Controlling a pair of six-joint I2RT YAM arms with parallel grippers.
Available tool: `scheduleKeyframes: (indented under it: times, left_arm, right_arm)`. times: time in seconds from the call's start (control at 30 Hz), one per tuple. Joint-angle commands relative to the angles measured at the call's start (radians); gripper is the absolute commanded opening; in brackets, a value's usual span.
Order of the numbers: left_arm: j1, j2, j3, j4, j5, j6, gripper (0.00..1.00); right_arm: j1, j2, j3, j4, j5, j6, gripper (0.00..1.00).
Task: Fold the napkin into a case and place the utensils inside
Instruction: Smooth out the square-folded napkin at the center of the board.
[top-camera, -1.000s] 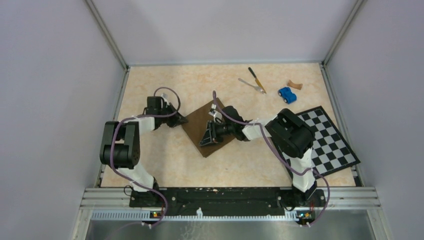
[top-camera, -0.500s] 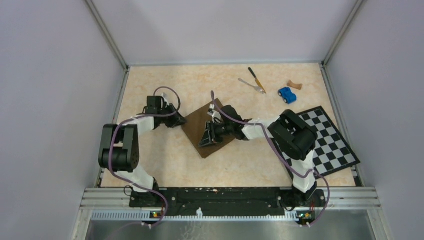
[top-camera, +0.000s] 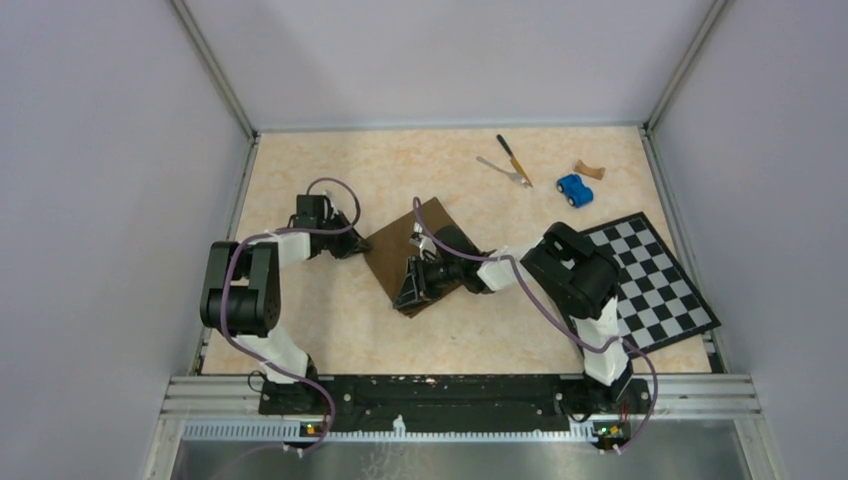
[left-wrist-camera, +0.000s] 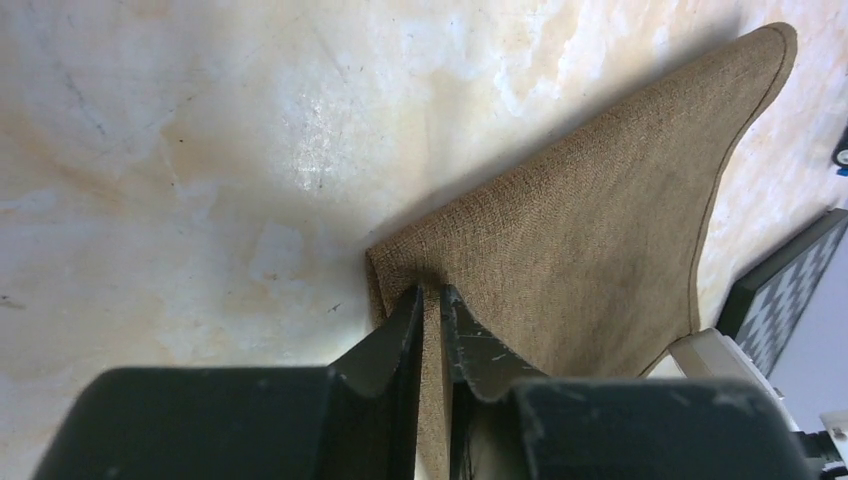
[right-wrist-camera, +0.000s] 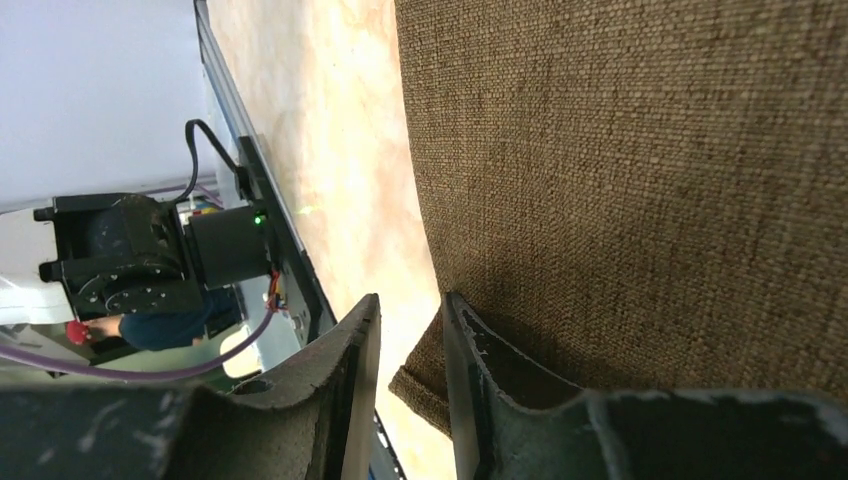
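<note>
Blue toy car (top-camera: 573, 189) near knife (top-camera: 513, 159) and fork (top-camera: 503, 171), well apart from napkin (top-camera: 398, 255)

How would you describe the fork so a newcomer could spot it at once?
Go to the far right part of the tan table, beyond the checkered board. Just left of the blue toy car lie two slim utensils close together; the fork is the left one, all silver, while the knife beside it has a dark handle and yellow-orange blade.
</note>
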Motion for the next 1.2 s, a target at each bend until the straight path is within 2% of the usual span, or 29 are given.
scheduleKeyframes:
  times: [0.0, 0.13, 0.33, 0.5, 0.6, 0.7, 0.87, 1.17]
  left_arm:
    - [-0.002, -0.027, 0.010, -0.065, -0.160, 0.076, 0.18]
    - [-0.049, -0.080, 0.088, -0.134, -0.155, 0.129, 0.23]
    - [-0.177, -0.164, 0.157, -0.195, -0.075, 0.145, 0.49]
    - [-0.273, -0.205, 0.089, -0.166, 0.003, 0.102, 0.58]
    - [-0.326, -0.259, 0.016, -0.144, 0.033, 0.077, 0.62]
    - [-0.367, -0.332, -0.059, -0.126, 0.048, 0.051, 0.66]
    - [-0.382, -0.441, -0.146, -0.144, 0.058, 0.023, 0.69]
    - [-0.386, -0.470, -0.242, -0.104, 0.075, -0.023, 0.64]
  right_arm:
    - [0.010, -0.083, -0.027, -0.019, 0.031, -0.025, 0.31]
    - [-0.052, -0.182, -0.009, -0.097, 0.020, -0.061, 0.35]
    - [-0.261, -0.237, -0.028, -0.216, -0.012, -0.162, 0.39]
    - [-0.427, -0.269, -0.056, -0.298, -0.029, -0.233, 0.40]
    - [-0.483, -0.316, -0.046, -0.451, 0.046, -0.322, 0.46]
    - [-0.513, -0.339, -0.014, -0.600, 0.104, -0.417, 0.47]
    - [-0.533, -0.361, -0.011, -0.667, 0.135, -0.460, 0.46]
    - [-0.534, -0.323, -0.002, -0.637, 0.086, -0.456, 0.33]
